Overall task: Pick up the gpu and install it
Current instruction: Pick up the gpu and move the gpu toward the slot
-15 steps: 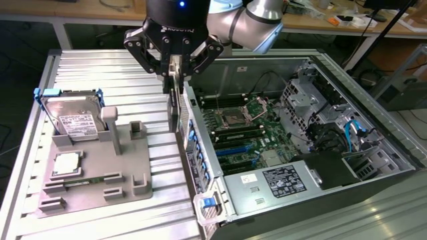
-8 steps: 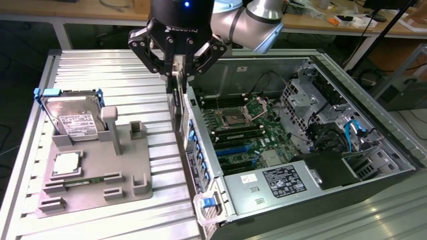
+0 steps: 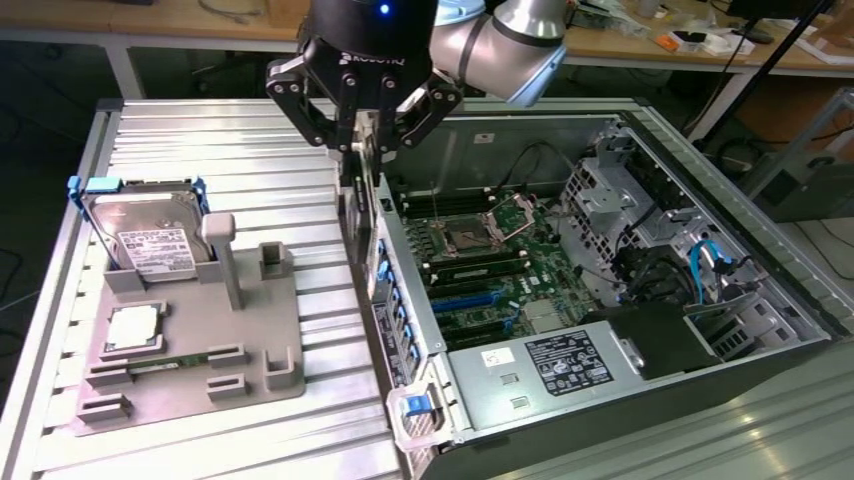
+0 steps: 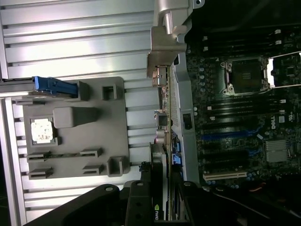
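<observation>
**Open computer case (image 3: 641, 430) on a ribbed metal table (image 3: 214, 130): card lifted, not yet seated.**

- **Nearest:** in the case's front corner sits the power supply (image 3: 561, 362), with its printed label facing up.
- **Beside the case:** just outside it, on the exterior view's left, is a grey holding fixture (image 3: 267, 310). It carries a hard drive (image 3: 140, 235) in a blue frame, a processor (image 3: 134, 328) and a slim memory stick (image 3: 167, 362).
- **Farther in:** on the case floor lies the motherboard (image 3: 494, 260). Its blue expansion slots (image 3: 467, 298) are bare, and no card stands in any of them.
- **Farther again:** the gripper (image 3: 363, 148) hangs above the wall of the case that faces the fixture. Its jaws are drawn narrow onto the gpu (image 3: 358, 205), which hangs edge-on as a thin vertical strip.
- **Wrist view:** the gpu (image 4: 162, 117) runs away from the gripper (image 4: 161, 193), with its silver bracket (image 4: 167, 42) at the far end. It lies along that same case wall, with the fixture (image 4: 75, 141) outside and the motherboard (image 4: 244, 94) inside.
- **Uncertain:** whether the card's lower edge touches the wall or clears it cannot be settled from where I stand.
- **Judged progress:** the pick-up is done. The card is at the case's edge and not over a slot, so the whole of the installing is left.
- **Behind the case:** cluttered workbenches (image 3: 667, 40).
</observation>
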Robot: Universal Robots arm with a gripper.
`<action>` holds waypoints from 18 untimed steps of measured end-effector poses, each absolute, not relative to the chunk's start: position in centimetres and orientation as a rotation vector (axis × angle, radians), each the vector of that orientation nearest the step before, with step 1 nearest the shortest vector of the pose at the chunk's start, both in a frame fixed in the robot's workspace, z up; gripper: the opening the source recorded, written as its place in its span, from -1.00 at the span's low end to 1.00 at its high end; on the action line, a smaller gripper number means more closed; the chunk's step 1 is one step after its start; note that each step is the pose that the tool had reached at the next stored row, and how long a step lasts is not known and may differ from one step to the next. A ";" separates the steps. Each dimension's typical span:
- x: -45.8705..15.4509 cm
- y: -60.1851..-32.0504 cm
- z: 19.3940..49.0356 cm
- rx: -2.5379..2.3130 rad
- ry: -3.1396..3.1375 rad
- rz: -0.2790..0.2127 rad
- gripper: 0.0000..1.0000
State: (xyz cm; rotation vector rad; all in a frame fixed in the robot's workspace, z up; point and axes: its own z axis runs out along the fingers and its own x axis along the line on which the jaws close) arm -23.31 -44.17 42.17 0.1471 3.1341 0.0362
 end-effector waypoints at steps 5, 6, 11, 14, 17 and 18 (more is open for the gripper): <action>-23.0 -44.2 42.2 0.147 3.134 0.036 -0.47; -22.9 -44.2 42.2 0.147 3.134 0.036 -0.47; -22.6 -44.2 42.2 0.147 3.134 0.036 -0.47; -22.5 -44.2 42.2 0.147 3.134 0.036 -0.47; -22.5 -44.2 42.2 0.147 3.134 0.036 -0.47; -22.5 -44.2 42.2 0.147 3.134 0.036 -0.47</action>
